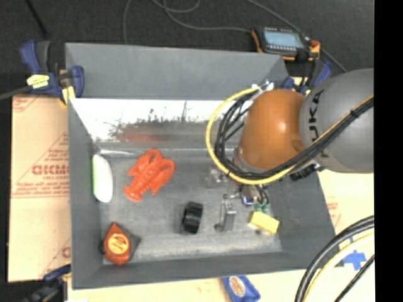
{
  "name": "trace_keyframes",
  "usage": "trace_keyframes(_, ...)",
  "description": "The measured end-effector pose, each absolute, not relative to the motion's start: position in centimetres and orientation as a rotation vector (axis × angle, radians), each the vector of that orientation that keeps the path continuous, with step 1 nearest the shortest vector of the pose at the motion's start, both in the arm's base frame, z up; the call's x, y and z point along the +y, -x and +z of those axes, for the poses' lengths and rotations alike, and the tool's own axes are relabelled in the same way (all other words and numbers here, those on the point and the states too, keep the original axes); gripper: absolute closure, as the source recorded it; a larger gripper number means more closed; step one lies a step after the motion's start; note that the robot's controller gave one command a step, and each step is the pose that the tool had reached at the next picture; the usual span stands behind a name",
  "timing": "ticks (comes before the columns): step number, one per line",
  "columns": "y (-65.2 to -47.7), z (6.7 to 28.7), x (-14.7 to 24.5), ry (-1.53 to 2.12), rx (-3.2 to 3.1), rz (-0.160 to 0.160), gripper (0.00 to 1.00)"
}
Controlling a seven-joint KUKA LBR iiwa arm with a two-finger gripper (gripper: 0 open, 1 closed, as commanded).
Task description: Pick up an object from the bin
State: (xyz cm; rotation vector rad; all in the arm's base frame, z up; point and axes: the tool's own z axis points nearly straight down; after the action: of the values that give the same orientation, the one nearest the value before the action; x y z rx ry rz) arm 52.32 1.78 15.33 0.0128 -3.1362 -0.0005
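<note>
My gripper (225, 219) hangs low over the right half of the bin floor, under the arm's orange cover. A small black block (191, 218) lies just to its left. A yellow block (264, 223) sits just to its right, near the bin's right wall, with a small green piece (259, 202) above it. Nothing shows in the gripper's grasp.
An orange toy lobster (148, 173) lies at the middle left. A white oblong thing with a green edge (102, 178) rests along the left wall. An orange tape measure (118, 244) sits in the front left corner. The arm and its cables cover the bin's back right.
</note>
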Motion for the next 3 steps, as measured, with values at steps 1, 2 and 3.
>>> trace_keyframes(1, -52.5, 15.8, 1.8, -0.012, -3.144, -0.001, 0.00)
trace_keyframes(2, -52.5, 11.7, 4.9, 0.034, -3.153, 0.000, 0.00)
trace_keyframes(3, -50.4, 7.6, 7.5, 0.300, -3.137, -0.010, 1.00)
